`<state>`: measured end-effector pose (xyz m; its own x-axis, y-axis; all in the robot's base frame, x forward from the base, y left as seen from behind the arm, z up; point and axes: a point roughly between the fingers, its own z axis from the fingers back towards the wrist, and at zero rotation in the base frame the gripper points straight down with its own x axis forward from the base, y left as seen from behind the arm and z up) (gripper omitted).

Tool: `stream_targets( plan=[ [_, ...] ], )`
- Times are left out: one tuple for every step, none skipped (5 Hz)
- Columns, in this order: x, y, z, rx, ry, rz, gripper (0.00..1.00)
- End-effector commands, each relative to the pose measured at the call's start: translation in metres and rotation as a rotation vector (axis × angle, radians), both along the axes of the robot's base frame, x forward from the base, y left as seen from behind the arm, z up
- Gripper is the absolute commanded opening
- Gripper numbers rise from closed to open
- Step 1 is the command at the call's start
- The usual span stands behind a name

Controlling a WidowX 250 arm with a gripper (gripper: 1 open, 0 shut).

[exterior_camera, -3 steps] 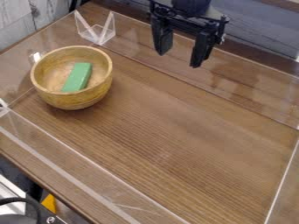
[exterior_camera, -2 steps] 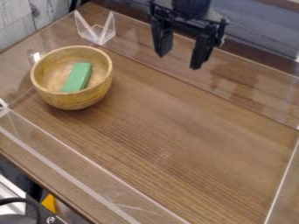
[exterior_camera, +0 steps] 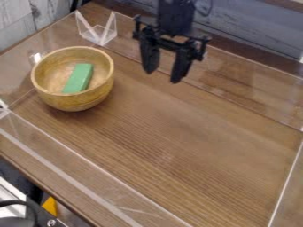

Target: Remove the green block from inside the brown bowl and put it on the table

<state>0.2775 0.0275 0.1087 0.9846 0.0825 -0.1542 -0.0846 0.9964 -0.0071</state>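
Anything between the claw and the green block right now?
Only the brown bowl's near rim, then bare table; the camera view shows the claw right of the green block.

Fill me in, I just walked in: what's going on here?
A robot arm is set to take the green block out of the brown bowl and put it on the table. The block lies in the bowl, untouched. The gripper hangs above the table, right of the bowl, holding nothing, fingers visibly apart.
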Motion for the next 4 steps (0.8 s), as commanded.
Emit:
stream_targets(
  plan=[
    [-0.016, 0.038, 0.027, 0.024, -0.084, 0.084, 1.0],
    [-0.02, 0.079, 0.034, 0.027, -0.103, 0.077, 1.0],
    [-0.018, 0.118, 0.031, 0.032, -0.115, 0.069, 1.0],
    [-0.014, 0.137, 0.026, 0.038, -0.133, 0.119, 1.0]
  ],
)
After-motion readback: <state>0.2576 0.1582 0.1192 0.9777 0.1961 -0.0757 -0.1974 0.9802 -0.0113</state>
